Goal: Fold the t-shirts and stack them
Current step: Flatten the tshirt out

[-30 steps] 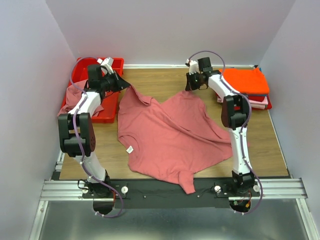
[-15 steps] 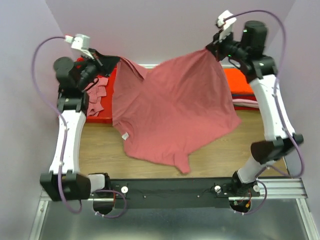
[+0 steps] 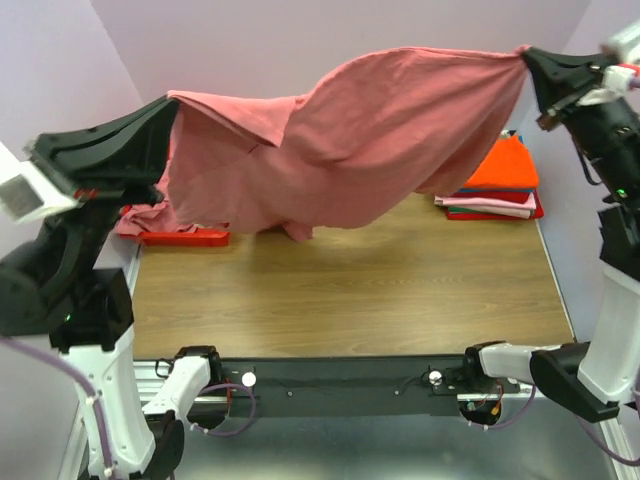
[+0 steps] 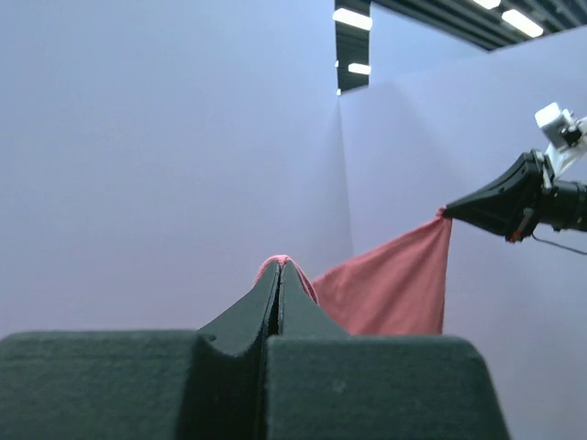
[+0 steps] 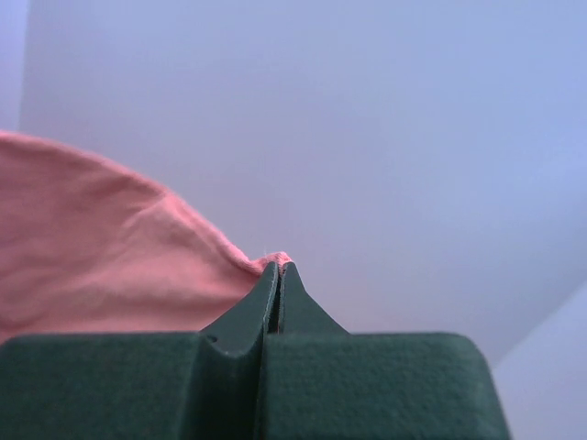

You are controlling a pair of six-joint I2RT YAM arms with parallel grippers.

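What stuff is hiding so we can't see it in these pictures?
- Top view: the bin is mostly behind the lifted shirt and the left arm.
- Top view: the stack's left end is behind the shirt's hanging edge.
- Top view: the right arm runs off the right edge.
- Wrist views: the left pincer and right pincer, both shut on the shirt, block most of it.

Place: a robotics lab test cell, built for one rig.
Walls: plain pale lilac partition panels [image 3: 300,40] box in my workspace on three sides.
Ceiling: above the panels' top edge, a dark open ceiling with white strip lights [image 4: 352,16].
Table: a bare brown wooden tabletop [image 3: 350,290] above a grey sheet-metal base [image 3: 350,440].
Mounting: my white and black left arm [image 3: 105,400] and right arm [image 3: 615,330], trailing lilac cables, stand on a black mounting bar [image 3: 340,378] at the near edge.
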